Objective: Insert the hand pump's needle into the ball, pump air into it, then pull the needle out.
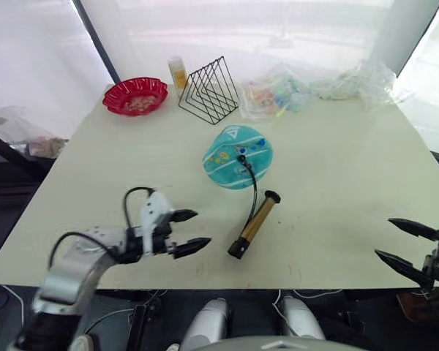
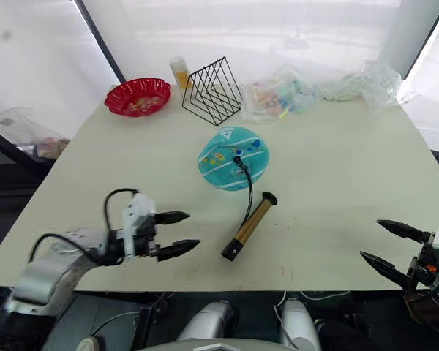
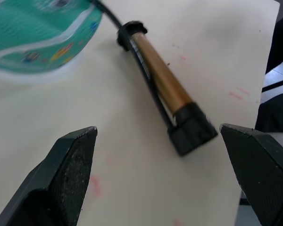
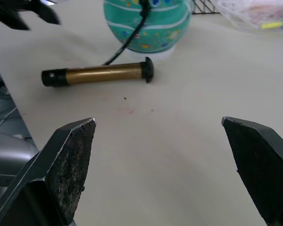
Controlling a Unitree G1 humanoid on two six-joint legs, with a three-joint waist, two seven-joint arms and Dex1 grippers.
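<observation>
Beside the teal striped rubber ball lies the brass-gold hand pump, hose reaching the ball. Left gripper and right gripper are spread wide, empty. Step: grasping pump; next, close on barrel.

The teal ball lies flattish with the needle in its top. Just beside the ball, the brass-gold hand pump lies flat, joined by its black hose.

red bowl far-left on table | yellow bottle | black wire rack | plastic bags far edge
</observation>
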